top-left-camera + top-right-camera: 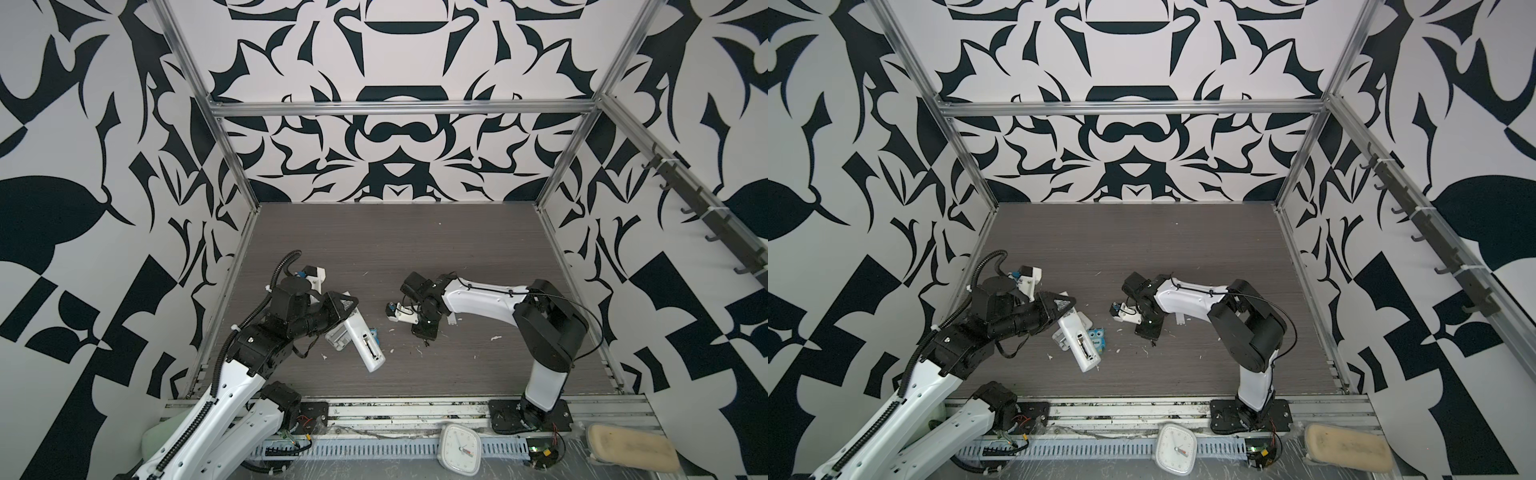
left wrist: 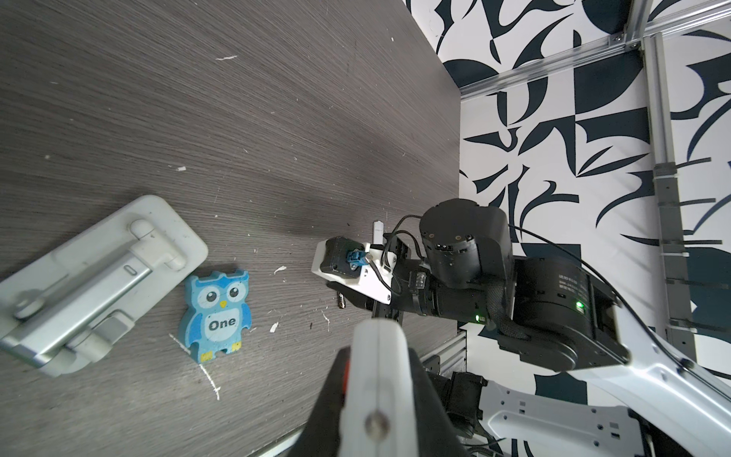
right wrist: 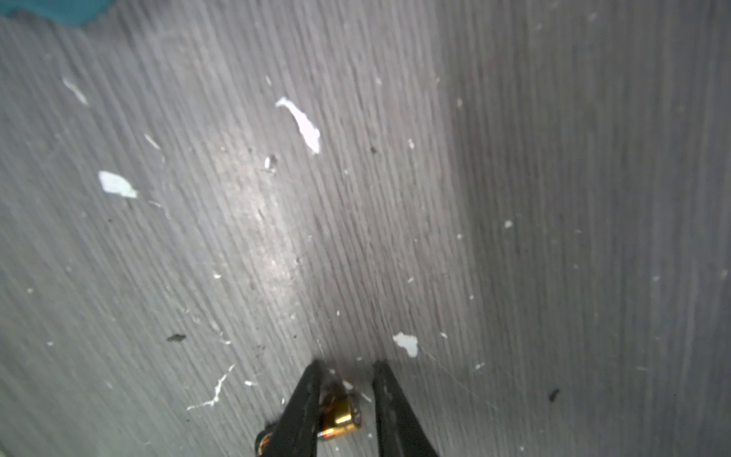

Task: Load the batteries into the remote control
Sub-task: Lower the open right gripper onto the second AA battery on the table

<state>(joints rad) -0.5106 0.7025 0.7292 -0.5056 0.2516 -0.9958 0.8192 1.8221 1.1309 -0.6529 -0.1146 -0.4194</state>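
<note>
In the right wrist view, at the bottom edge, the right hand (image 3: 348, 368) straddles a battery (image 3: 342, 415) with its jaws slightly apart. The battery touches one finger and there is a gap to the other, so nothing is gripped. Closing off-centre could roll or squirt the smooth cylinder away, and a white fleck beneath it might tip it.

In the left wrist view, the left hand (image 2: 377, 368) is clamped on the remote control (image 2: 377, 344) at bottom centre. A slack pinch could let it swing during insertion. A grey stand (image 2: 99, 277) and a blue owl (image 2: 215, 312) lie at left.

In both top views the remote sits lower centre-left, back up. The worktop (image 1: 415, 249) is dark grey wood grain strewn with white flecks, boxed in by black-and-white patterned walls (image 1: 395, 145) on an aluminium frame.
</note>
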